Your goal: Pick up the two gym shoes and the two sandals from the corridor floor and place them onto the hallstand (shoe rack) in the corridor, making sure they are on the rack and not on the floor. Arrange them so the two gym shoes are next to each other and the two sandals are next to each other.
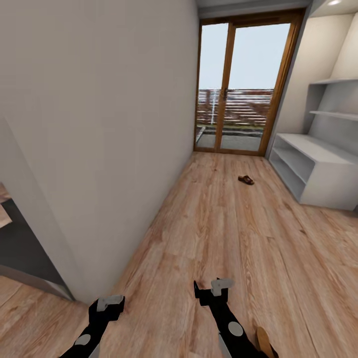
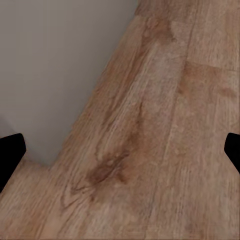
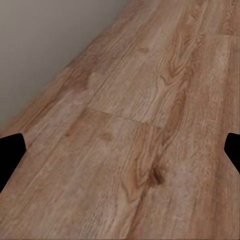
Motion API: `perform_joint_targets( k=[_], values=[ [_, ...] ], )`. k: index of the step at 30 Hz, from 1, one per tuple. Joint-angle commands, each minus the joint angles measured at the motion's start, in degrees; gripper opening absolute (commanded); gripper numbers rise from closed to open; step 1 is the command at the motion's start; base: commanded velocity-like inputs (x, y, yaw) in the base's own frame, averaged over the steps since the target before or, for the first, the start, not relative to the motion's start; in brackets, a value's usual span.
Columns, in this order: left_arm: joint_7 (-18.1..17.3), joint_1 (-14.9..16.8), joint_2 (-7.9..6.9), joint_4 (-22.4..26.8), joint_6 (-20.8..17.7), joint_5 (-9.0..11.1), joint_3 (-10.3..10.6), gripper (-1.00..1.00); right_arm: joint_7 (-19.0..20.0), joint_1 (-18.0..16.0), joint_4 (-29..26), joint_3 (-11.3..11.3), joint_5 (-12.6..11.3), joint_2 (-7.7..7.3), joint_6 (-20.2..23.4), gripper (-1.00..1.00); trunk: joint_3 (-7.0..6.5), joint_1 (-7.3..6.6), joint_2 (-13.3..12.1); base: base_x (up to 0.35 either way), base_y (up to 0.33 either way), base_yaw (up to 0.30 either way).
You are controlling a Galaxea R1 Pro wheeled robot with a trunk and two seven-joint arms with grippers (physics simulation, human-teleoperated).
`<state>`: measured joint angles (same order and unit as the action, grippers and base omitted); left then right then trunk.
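One dark brown sandal (image 1: 245,180) lies on the corridor floor (image 1: 223,233), far ahead and a short way left of the hallstand (image 1: 318,171). The hallstand is a pale grey bench unit with open shelf rows, standing against the right wall. The gym shoes are out of view. My left gripper (image 1: 108,304) and right gripper (image 1: 209,288) hang low at the near edge, far from the sandal. Both are open and empty. In the wrist views the left fingers (image 2: 10,155) and right fingers (image 3: 10,152) are spread wide over bare planks.
A grey wall (image 1: 99,124) runs along the left, close to my left arm. A glass door (image 1: 243,84) with a wooden frame closes the corridor's far end. A slim brown shape (image 1: 266,342) lies beside my right forearm; I cannot tell what it is.
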<state>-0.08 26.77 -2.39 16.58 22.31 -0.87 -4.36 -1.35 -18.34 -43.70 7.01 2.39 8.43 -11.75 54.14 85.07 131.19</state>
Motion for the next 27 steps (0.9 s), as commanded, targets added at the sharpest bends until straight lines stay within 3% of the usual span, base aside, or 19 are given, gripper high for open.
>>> perform_joint_targets(
  k=[1,20,27],
  values=[
    [0.0,0.0,0.02,-0.1,0.2,-0.1,-0.2,1.00,-0.1,0.0,0.0,0.0,0.2,0.01,-0.1,1.00,0.05,0.01,0.0,0.233,0.249,0.000],
    [0.0,0.0,0.02,-0.1,0.2,-0.1,-0.1,1.00,-0.1,0.0,0.0,0.0,0.2,0.01,-0.1,1.00,0.05,0.01,0.0,0.231,0.237,0.000],
    [0.0,0.0,0.02,-0.1,0.2,-0.1,-0.1,1.00,-0.1,0.0,0.0,-0.1,0.2,0.01,-0.1,1.00,0.05,0.01,0.0,0.121,0.096,0.000]
  ],
)
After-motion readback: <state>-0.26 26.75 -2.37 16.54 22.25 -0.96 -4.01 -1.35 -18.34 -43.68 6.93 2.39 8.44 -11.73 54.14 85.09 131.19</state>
